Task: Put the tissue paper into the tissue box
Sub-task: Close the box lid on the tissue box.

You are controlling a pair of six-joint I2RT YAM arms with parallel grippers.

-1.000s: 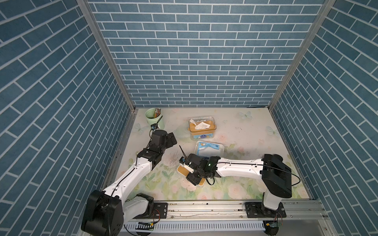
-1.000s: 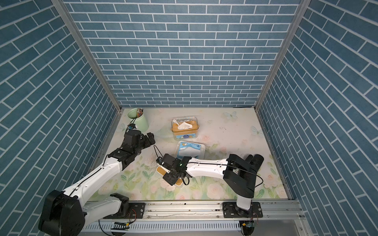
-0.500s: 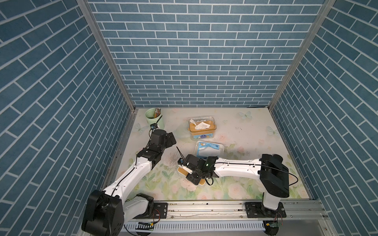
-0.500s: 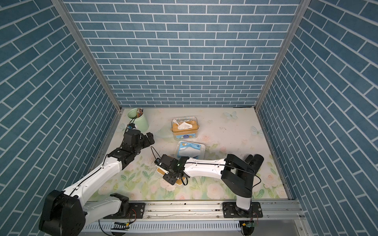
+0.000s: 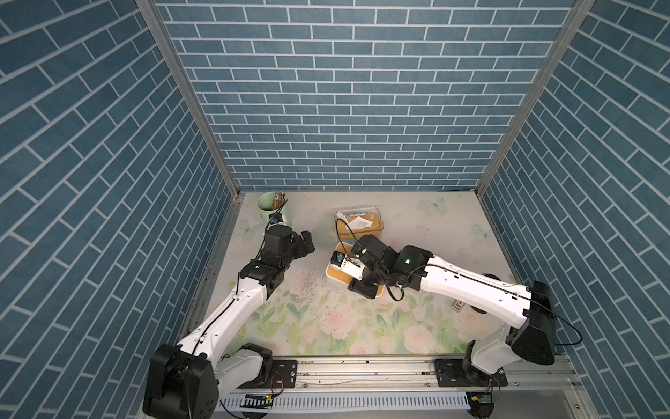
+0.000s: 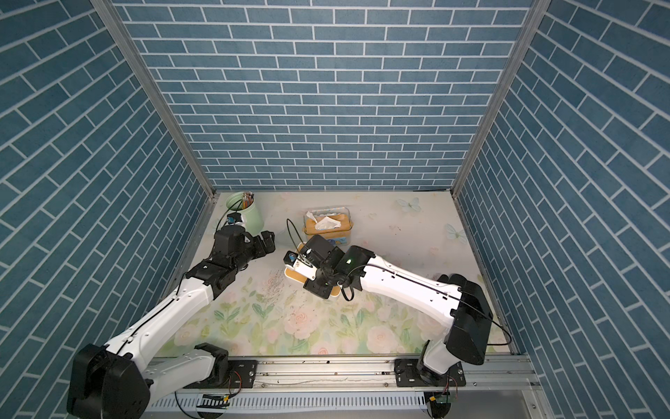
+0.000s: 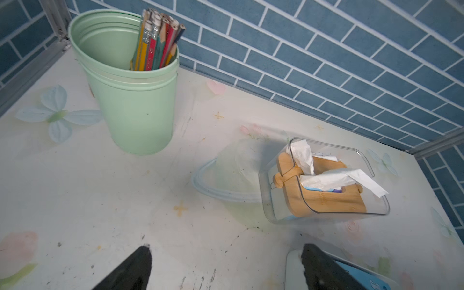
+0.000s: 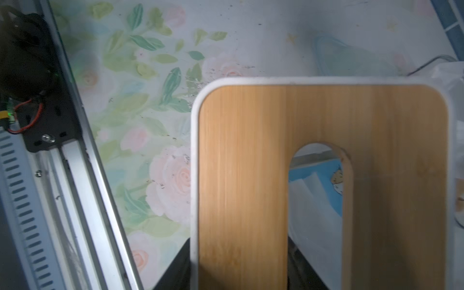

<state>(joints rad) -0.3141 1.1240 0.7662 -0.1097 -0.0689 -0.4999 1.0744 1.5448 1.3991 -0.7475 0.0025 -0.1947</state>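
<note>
Right claw (image 8: 238, 273) swung its gripped lid (image 8: 241, 175) above the tissue paper (image 8: 313, 195).

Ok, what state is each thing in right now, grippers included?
green cup: upright, pencils standing inside.
clear tissue box: tissue poking out of the top.
white tissue box: gripped along one side, bamboo face showing.
blue tissue pack: seen through the box's opening, mostly hidden.
left gripper: open, empty.
right gripper: shut on the white tissue box.

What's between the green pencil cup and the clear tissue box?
Bare table, apart from a clear, blue-rimmed shape beside the clear box, in the left wrist view.
</note>
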